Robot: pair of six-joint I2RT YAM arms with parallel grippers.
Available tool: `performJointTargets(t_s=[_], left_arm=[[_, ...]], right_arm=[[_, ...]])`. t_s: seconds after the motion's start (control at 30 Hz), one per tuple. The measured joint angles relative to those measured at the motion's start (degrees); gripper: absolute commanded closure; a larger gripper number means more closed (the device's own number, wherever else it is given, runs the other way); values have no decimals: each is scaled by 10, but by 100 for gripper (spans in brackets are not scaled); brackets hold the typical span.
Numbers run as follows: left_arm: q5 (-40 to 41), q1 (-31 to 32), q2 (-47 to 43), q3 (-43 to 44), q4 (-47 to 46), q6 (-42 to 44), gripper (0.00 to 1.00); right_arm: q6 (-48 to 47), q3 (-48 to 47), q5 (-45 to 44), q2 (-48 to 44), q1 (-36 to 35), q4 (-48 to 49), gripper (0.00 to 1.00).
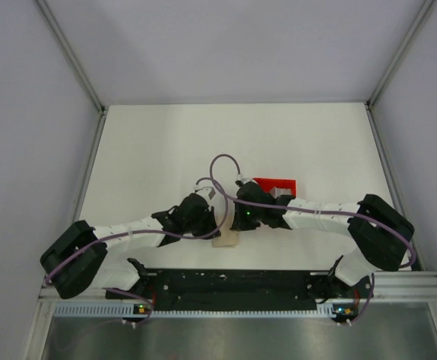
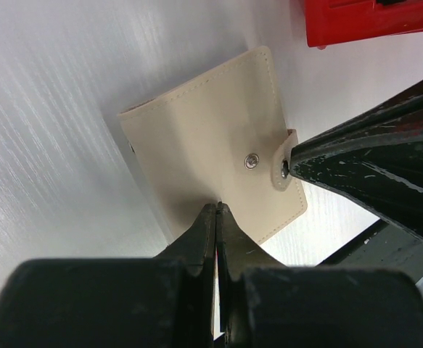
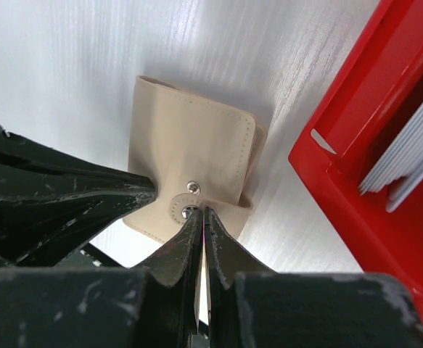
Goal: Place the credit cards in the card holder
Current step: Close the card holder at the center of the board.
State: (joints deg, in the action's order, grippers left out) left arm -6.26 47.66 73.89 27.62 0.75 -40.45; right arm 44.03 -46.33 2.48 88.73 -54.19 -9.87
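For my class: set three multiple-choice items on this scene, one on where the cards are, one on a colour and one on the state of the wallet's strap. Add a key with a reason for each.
1. Where are the cards?
A. Lying on the wallet
B. Standing in the tray
C. Spread on the table

2. What colour is the tray?
A. Red
B. Blue
C. Green

3. How is the wallet's strap?
A. Snapped shut
B. Torn off
C. Unsnapped

Key:
1 B: the right wrist view shows the cards upright inside the tray.
2 A: its walls are bright red in every view.
3 C: the wallet is folded, but the end of the strap sits off the bare stud.
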Motion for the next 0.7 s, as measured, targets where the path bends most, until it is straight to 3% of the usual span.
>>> performJointTargets(t_s=[0.7], left_arm=[[16, 19, 6, 8, 3, 22, 100]], right_arm=[[12, 2, 4, 5, 0, 9, 98]])
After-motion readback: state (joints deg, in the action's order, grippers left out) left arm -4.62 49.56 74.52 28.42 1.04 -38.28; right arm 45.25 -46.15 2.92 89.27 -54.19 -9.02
